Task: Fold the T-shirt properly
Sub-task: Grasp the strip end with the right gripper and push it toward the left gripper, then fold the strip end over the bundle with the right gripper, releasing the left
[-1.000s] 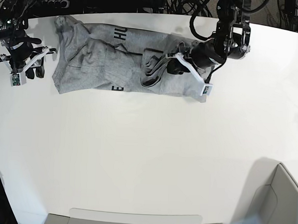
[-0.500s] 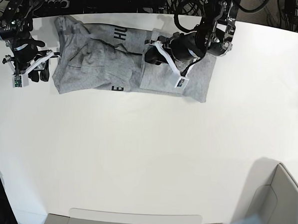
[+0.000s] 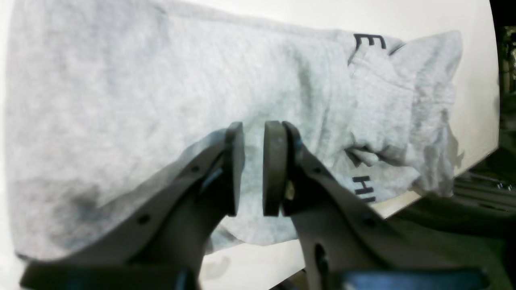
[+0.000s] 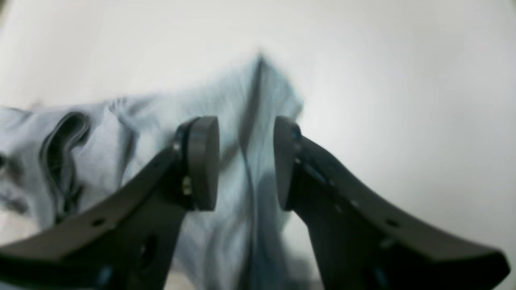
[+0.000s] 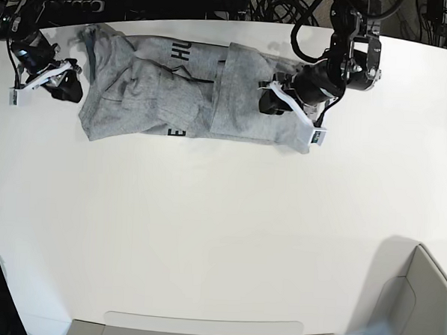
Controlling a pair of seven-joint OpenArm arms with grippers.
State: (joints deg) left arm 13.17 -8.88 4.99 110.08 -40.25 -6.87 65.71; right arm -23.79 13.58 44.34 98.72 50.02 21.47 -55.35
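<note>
- The T-shirt lay crumpled along the far edge of the white tabletop, partly folded, with fragments of black lettering showing.
- One flap of the T-shirt was laid over its middle; the end nearest the right arm was bunched.
- The left gripper hovered over the plain grey end of the T-shirt; its fingers stood slightly parted with no cloth between them, released.
- The right gripper sat just beside the bunched end, over bare tabletop.
- Its fingers were spread, released, with nothing visibly pinched; a ridge of cloth lay beyond the gap.
</note>
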